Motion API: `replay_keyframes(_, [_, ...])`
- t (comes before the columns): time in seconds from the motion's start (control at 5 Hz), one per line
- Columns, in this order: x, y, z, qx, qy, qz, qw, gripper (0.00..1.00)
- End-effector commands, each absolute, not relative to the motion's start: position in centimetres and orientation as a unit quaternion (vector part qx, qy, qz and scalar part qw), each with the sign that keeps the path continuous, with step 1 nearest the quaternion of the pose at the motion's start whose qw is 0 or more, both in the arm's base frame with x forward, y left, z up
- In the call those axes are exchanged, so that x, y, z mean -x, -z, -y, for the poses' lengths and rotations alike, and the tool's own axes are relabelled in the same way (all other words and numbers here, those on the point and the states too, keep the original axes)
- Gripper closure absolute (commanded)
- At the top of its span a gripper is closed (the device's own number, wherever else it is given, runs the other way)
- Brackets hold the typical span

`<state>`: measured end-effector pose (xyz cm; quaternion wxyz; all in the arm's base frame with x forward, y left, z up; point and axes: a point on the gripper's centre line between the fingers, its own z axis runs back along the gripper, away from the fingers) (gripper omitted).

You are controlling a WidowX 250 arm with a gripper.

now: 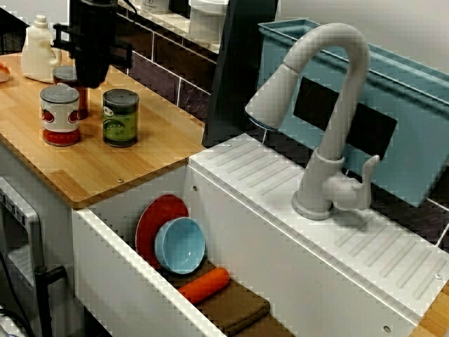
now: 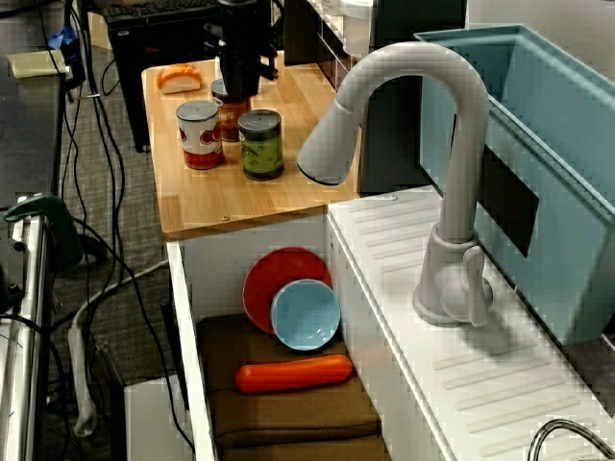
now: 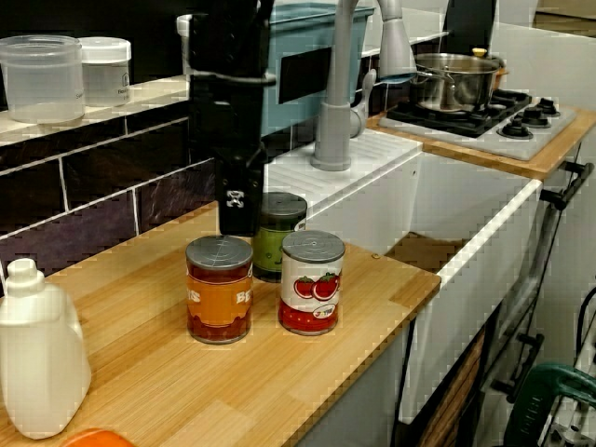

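Note:
Three cans stand together on the wooden counter [image 1: 105, 168]: a tomato can [image 1: 60, 116] [image 2: 201, 134] [image 3: 312, 282], a green-labelled can [image 1: 121, 117] [image 2: 260, 144] [image 3: 277, 244] and an orange-labelled can [image 1: 66, 73] [image 2: 229, 117] [image 3: 219, 289]. My black gripper [image 1: 91, 78] [image 2: 240, 86] [image 3: 239, 222] hangs straight down among them. It is closest to the orange can and just beside the green one. Its fingers read as one dark mass, closed, and I cannot tell whether they touch a can.
A white jug [image 1: 38, 49] [image 3: 37, 354] stands at the counter's far end. The sink [image 1: 126, 274] holds a red plate [image 1: 158, 214], a blue bowl [image 1: 180, 244], an orange carrot-like piece [image 1: 203, 284] and a brown cloth. A grey faucet [image 1: 330, 105], a blue bin [image 1: 414, 119] and a stove pot [image 3: 452, 79] lie beyond.

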<state>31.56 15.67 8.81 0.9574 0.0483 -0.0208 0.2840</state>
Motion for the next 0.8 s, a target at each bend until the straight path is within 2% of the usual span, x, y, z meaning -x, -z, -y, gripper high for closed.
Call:
replay_keyframes(0.0, [-30.6,-10.4,-19.0,-0.076,-0.297,0.025,0.951,1.00])
replay_keyframes(0.6, [-30.0,-11.7,-19.5,-0.063,-0.301,0.027,0.951,1.00])
